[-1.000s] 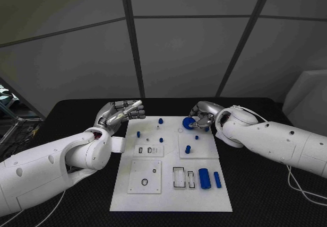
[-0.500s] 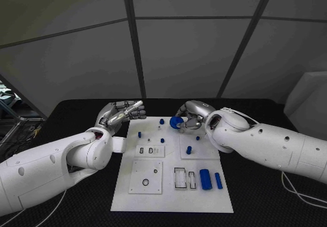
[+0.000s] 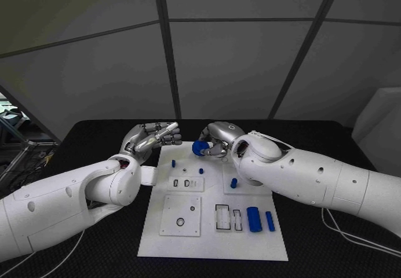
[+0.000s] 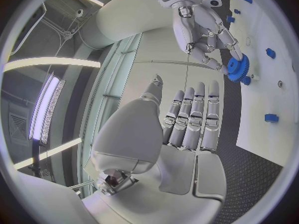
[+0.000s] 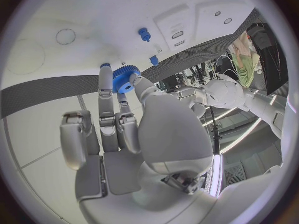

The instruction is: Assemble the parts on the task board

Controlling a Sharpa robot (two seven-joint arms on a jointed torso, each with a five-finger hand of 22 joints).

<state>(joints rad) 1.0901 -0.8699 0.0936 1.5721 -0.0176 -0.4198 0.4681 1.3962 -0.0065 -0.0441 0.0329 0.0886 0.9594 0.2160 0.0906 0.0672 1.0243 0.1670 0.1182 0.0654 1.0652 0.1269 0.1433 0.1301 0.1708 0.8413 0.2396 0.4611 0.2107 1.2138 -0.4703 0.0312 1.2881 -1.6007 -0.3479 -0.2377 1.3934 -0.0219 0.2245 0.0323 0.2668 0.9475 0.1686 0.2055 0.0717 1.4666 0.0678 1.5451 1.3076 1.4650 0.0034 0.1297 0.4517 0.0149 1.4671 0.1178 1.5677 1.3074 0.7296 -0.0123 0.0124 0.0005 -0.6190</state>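
On my desk [image 3: 100, 130], item one: the white board [image 3: 213, 243], lying flat at centre. Item two: a blue gear [image 3: 200, 148], pinched by my right hand [image 3: 215, 139] between thumb and fingertips, above the board's far edge, near its middle. Item three: my left hand [image 3: 150, 137], raised just off the board's far left corner; I see nothing in it, its fingers lying side by side and stretched out straight. Item four: two blue cylinders [image 3: 251, 219] lying side by side on the board's near right part. Item five: small blue pegs [image 3: 233, 183] standing in the far half, well apart from the cylinders.
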